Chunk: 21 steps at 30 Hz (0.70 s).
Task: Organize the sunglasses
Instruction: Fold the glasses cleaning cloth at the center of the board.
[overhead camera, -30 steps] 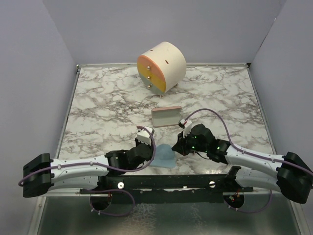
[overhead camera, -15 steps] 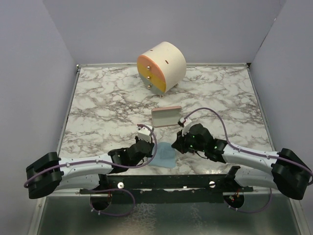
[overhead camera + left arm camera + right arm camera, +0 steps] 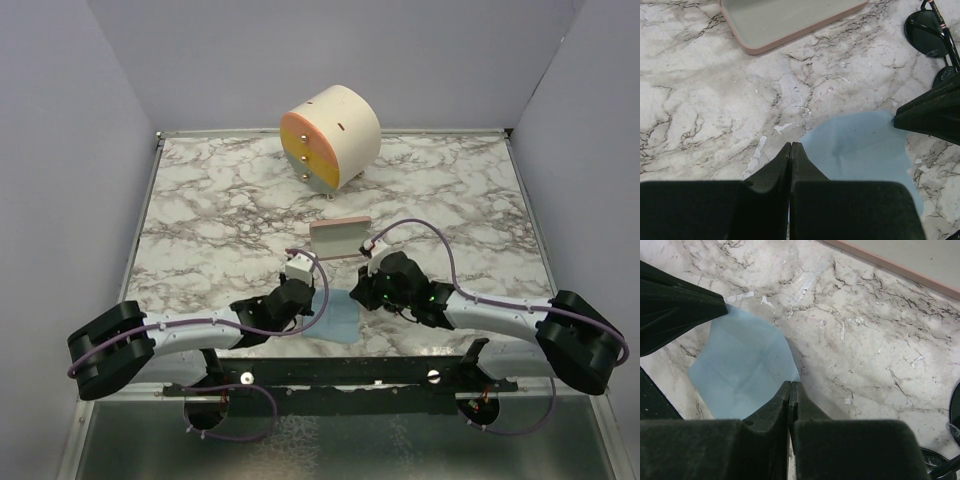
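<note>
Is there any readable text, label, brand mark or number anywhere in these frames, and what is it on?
None can be read. No text, label or number shows on the pink case, the blue cloth or the round drawer box, and the print on the sunglasses' arm is too small to read.

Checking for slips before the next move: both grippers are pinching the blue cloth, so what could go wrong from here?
Each hold looks thin: the left gripper and the right gripper are shut on only the edge of the blue cloth, so pulling apart might slip it free. The sunglasses lie on the marble close by the right gripper, and a sweep of that arm or the cloth could knock them.
</note>
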Available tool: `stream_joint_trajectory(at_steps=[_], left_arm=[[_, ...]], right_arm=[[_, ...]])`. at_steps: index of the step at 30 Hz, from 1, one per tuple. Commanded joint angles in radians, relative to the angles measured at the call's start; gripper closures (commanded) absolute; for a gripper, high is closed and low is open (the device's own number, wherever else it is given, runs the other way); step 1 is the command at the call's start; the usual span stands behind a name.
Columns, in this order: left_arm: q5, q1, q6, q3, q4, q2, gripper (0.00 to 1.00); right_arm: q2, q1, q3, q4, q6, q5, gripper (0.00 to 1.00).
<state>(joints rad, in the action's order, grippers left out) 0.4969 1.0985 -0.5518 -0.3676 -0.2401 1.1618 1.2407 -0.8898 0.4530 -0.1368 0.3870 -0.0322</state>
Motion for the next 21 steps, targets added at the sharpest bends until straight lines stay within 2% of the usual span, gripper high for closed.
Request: stream_joint_trajectory(at_steps=[1, 21], left_arm=[[-0.032, -0.024, 0.028, -0.005, -0.065, 0.031, 1.0], [-0.031, -0.051, 0.062, -0.063, -0.117, 0.147, 1.0]], right_arm=[[0.022, 0.01, 0.032, -0.06, -0.019, 0.059, 0.99], [0.096, 0.044, 0.065, -0.106, -0.043, 0.068, 0.99]])
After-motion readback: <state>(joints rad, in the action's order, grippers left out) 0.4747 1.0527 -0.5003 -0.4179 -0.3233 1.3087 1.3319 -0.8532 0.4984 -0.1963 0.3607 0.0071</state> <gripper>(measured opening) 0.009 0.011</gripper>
